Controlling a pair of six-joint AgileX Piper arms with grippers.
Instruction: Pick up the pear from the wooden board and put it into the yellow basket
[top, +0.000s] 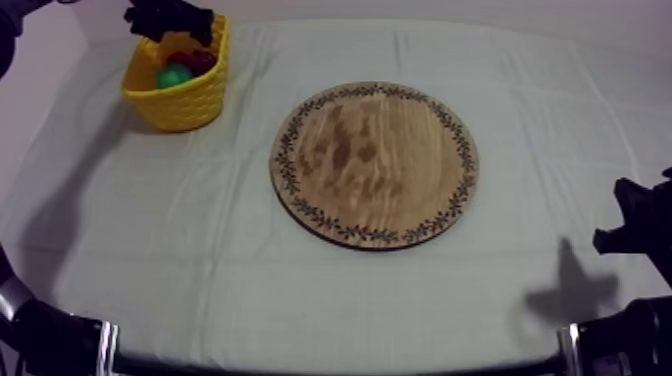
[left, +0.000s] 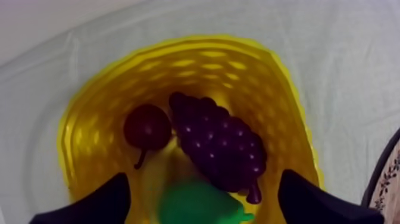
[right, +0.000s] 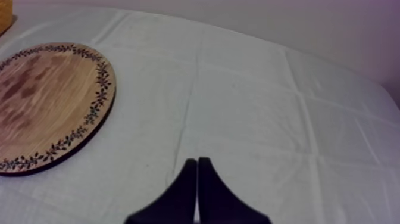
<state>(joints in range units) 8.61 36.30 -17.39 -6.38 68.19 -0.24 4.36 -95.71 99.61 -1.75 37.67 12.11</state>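
Where the top view shows the table (top: 200, 270), the green toy pear (top: 175, 76) lies in the yellow woven basket (top: 185, 105) at the far left corner — open cloth rings the round wooden board with patterned rim (top: 375, 165). Left wrist view: left jaws wide apart, empty, over the blurred pear. Right wrist view: right jaws pressed together, empty — board partly cut off.

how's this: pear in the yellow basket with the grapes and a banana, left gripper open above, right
No banana: the left wrist view shows a small red fruit with the grapes and pear in the yellow basket, the left gripper open above.
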